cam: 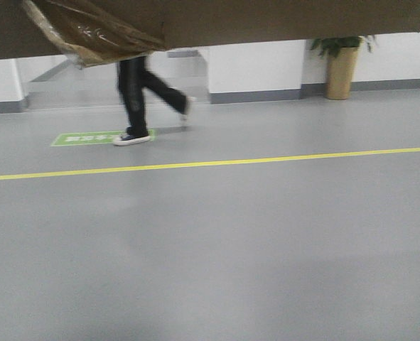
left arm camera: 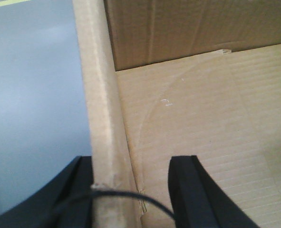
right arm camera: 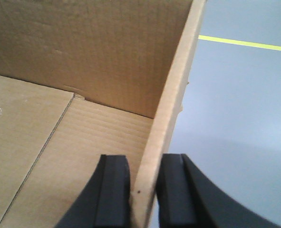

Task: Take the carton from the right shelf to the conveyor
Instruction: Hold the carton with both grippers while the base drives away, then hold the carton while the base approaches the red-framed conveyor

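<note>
Front view: underside of the carton (cam: 266, 18) spanning the top edge of the frame, dark in shadow, raised clear of the grey floor (cam: 231, 249). Wad of yellowish clear tape (cam: 89, 32) hanging from the carton's lower edge near the frame's upper left corner. Beyond, a yellow line (cam: 210, 163) running across the floor, a person (cam: 142, 89) in dark trousers mid-stride beside a green floor marking (cam: 89, 138), a white wall (cam: 259, 64) and a potted plant (cam: 341, 64) in a tan planter at the wall's foot.

Left wrist view: left gripper (left arm camera: 133, 161) straddling one upright wall of the carton (left arm camera: 188, 118). Outer finger (left arm camera: 69, 194) against the wall's outside face, over open floor. Inner finger (left arm camera: 192, 190) inside the box, with a strip of cardboard showing between pad and wall rim. Firm clamping or loose straddling not to be told from this angle. Thin black cable (left arm camera: 112, 192) crossing the rim between the fingers. Curved scuff on the box's inner bottom.

Right wrist view: right gripper (right arm camera: 144, 159) closed tight on the opposite wall of the carton (right arm camera: 83, 57). Inner finger (right arm camera: 109, 190) and outer finger (right arm camera: 178, 190) pressed flat to either face of the board, no gap visible. Flap seam along the inner bottom; grey floor and yellow line outside the wall.
</note>
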`<state>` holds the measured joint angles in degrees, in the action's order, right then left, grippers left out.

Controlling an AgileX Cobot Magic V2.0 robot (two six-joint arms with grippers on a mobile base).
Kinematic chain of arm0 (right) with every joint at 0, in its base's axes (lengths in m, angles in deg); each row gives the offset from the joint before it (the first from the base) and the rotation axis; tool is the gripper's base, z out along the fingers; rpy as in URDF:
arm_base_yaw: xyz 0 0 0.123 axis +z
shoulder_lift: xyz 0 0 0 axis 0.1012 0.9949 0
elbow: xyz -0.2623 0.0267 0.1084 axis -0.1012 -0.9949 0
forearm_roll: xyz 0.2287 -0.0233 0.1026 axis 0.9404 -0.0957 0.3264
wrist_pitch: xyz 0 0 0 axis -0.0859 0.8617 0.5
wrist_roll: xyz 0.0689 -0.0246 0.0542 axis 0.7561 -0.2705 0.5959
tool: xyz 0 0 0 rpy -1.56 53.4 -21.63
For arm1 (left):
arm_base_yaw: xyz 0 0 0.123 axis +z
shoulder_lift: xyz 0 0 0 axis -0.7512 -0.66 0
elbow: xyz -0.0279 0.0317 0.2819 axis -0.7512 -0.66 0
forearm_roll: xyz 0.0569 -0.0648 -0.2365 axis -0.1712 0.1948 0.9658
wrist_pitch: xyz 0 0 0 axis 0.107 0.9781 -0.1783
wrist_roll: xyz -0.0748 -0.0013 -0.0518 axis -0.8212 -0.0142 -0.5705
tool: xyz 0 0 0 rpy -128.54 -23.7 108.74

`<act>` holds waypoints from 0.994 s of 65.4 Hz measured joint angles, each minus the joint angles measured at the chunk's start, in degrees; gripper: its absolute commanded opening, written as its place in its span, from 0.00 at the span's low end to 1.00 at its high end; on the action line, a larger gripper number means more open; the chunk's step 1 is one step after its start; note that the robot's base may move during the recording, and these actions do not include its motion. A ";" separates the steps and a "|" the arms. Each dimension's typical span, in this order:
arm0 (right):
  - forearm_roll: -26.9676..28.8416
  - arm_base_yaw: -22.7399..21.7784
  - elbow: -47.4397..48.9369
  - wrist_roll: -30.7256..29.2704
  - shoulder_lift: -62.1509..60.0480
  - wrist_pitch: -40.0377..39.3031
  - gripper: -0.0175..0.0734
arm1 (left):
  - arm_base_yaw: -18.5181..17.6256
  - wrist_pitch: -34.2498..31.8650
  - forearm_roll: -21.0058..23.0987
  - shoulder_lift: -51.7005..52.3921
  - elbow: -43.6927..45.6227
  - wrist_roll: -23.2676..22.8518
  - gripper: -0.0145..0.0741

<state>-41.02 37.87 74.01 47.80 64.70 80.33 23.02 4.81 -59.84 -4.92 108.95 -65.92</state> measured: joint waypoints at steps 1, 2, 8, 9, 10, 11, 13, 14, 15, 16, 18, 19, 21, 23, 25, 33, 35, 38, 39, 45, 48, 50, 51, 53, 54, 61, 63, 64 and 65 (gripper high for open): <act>0.00 0.00 0.00 0.00 0.00 0.00 0.13 | 0.00 0.00 -0.11 0.00 0.00 0.00 0.14; 0.00 0.00 0.00 0.00 0.00 0.00 0.13 | 0.00 0.00 -0.11 0.00 0.00 0.00 0.14; 0.00 0.00 -0.21 0.00 0.00 -0.23 0.13 | 0.00 0.00 -0.56 0.00 0.00 0.00 0.14; 0.00 0.00 -0.21 0.00 0.00 -0.35 0.13 | 0.00 0.00 -0.72 0.00 0.00 0.00 0.14; 0.00 0.00 -0.21 0.00 0.00 -0.28 0.13 | -0.07 0.00 -0.84 0.00 0.00 0.00 0.14; 0.00 0.00 -0.21 0.00 0.00 -0.40 0.13 | -0.07 0.00 -0.83 0.00 0.00 0.00 0.14; 0.00 0.00 -0.21 0.00 0.00 -0.39 0.13 | -0.07 0.00 -0.97 0.00 0.00 0.00 0.14; 0.00 0.00 -0.21 0.00 0.00 -0.39 0.13 | -0.07 0.00 -1.08 0.00 0.00 0.00 0.14; 0.00 0.00 -0.21 0.00 0.00 -0.39 0.13 | -0.07 0.00 -1.06 0.00 0.00 0.00 0.14; 0.00 0.00 -0.21 0.00 0.00 -0.39 0.13 | -0.07 0.00 -1.10 0.00 0.00 0.00 0.14; 0.00 0.00 -0.21 0.00 0.00 -0.55 0.13 | -0.07 0.00 -1.20 0.00 0.00 0.00 0.14; 0.10 0.00 -0.21 0.00 0.00 -0.53 0.13 | -0.07 0.00 -1.31 0.00 0.00 0.00 0.14; 0.10 0.00 -0.21 0.00 0.00 -0.67 0.13 | -0.07 0.00 -1.41 0.00 0.00 0.00 0.14; 0.10 0.00 -0.21 0.00 0.00 -0.79 0.13 | -0.07 0.00 -1.51 0.00 0.00 0.00 0.14; 0.10 0.00 -0.21 0.00 0.00 -0.79 0.13 | -0.07 0.00 -1.51 0.00 0.00 0.00 0.14; 0.10 0.00 -0.21 0.00 0.00 -0.88 0.13 | -0.07 0.00 -1.63 0.00 0.00 0.00 0.14; 0.10 0.00 -0.21 0.00 0.00 -0.88 0.13 | -0.07 0.00 -1.75 0.00 0.00 0.00 0.14; 0.10 0.00 -0.21 0.00 0.00 -1.03 0.13 | -0.07 0.00 -1.85 0.00 0.00 0.00 0.14; 0.10 0.00 -0.21 0.00 0.00 -1.02 0.13 | -0.07 0.00 -1.96 0.00 0.00 0.00 0.14; 0.10 0.00 -0.21 0.00 0.00 -1.15 0.13 | -0.07 0.00 -2.06 0.00 0.00 0.00 0.14; 0.10 0.00 -0.21 0.00 0.00 -1.15 0.13 | -0.21 -0.10 -2.06 0.00 0.00 0.00 0.14; 0.10 0.00 -0.21 0.00 0.00 -1.15 0.13 | -0.29 -0.10 -2.06 0.00 0.00 0.00 0.14; 0.10 0.00 -0.21 0.00 0.00 -1.26 0.13 | -0.29 -0.10 -2.06 0.00 0.00 0.00 0.14; 0.10 0.00 -0.21 0.00 0.00 -1.26 0.13 | -0.29 -0.10 -2.21 0.00 0.00 0.00 0.14; 0.10 0.00 -0.21 0.00 0.00 -1.26 0.13 | -0.29 -0.10 -2.20 0.00 0.00 0.00 0.14; 0.10 0.00 -0.33 0.00 0.12 -1.26 0.13 | -0.29 -0.10 -2.24 0.00 0.00 0.00 0.14; 0.10 0.00 -0.33 0.00 0.12 -1.40 0.13 | -0.29 -0.10 -2.24 0.00 0.00 0.00 0.14; 0.10 0.00 -0.33 0.00 0.12 -1.40 0.13 | -0.29 -0.10 -2.24 0.00 0.00 0.00 0.14; 0.10 0.00 -0.33 0.00 0.12 -1.40 0.13 | -0.29 -0.10 -2.24 0.00 0.00 0.00 0.14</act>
<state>-40.92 37.87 73.69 47.80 64.82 78.93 22.73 4.71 -62.08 -4.92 108.95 -65.92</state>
